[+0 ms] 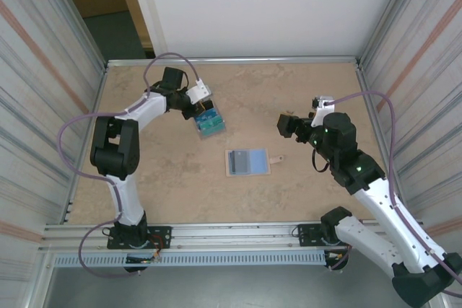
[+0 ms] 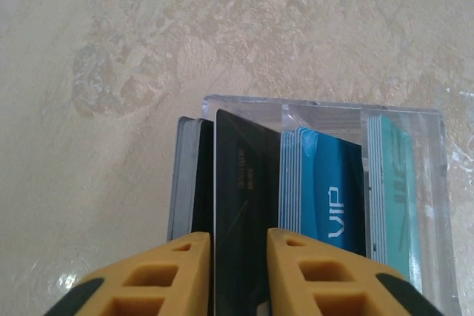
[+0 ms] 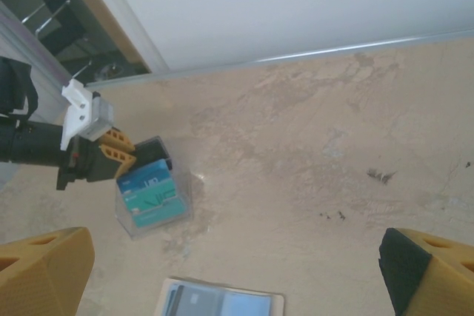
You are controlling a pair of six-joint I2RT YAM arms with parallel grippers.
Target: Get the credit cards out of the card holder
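Now one black card stands inside the slightly parted left end effector; the right end effector gapes wide.

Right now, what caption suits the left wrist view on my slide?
Left gripper straddles a black card standing in a clear box beside blue cards and teal cards.

Bright, even, diffuse light fills the enclosure. The pale marbled surface carries only soft, faint shadows under the arms. The doorway at far left is dim. In the left wrist view, glare whitens the surface at near left and along the clear box rim, and the left tool looks slightly soft. In the right wrist view, the right tool blurs at the near corners.
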